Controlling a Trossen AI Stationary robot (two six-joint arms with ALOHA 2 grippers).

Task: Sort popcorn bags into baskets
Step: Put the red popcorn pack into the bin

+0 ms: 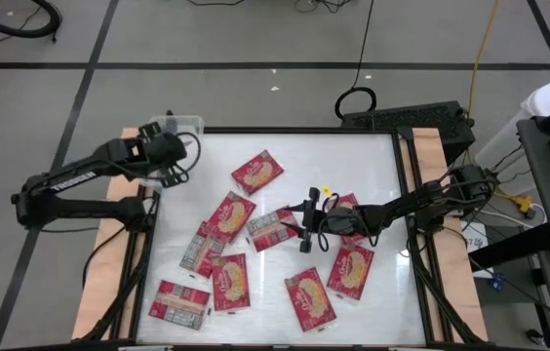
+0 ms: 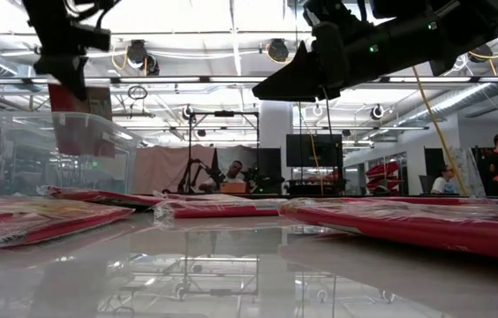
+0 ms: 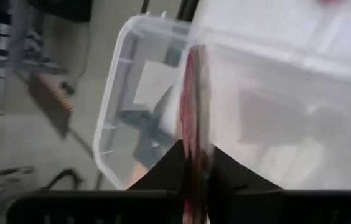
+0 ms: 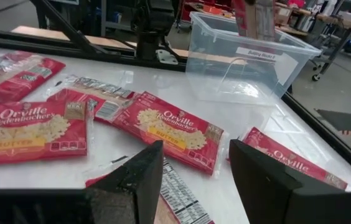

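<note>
The white table (image 1: 373, 156) fills the middle of the high view, with red popcorn bags (image 1: 229, 216) scattered across its centre and lower half. The clear bin (image 1: 189, 125) sits at its upper left corner. The left gripper (image 3: 194, 171) hangs over that bin, clenched on one popcorn bag (image 3: 194, 112) held edge-on above the opening. The right gripper (image 4: 194, 177) hovers mid-table over the bags, fingers spread and grasping nothing.

The bin (image 1: 179, 125) sits at the worktop's (image 1: 373, 156) far left corner, one bag (image 3: 192, 106) held on edge above it — the other bags (image 1: 256, 173) lie scattered flat across the middle and near side.
</note>
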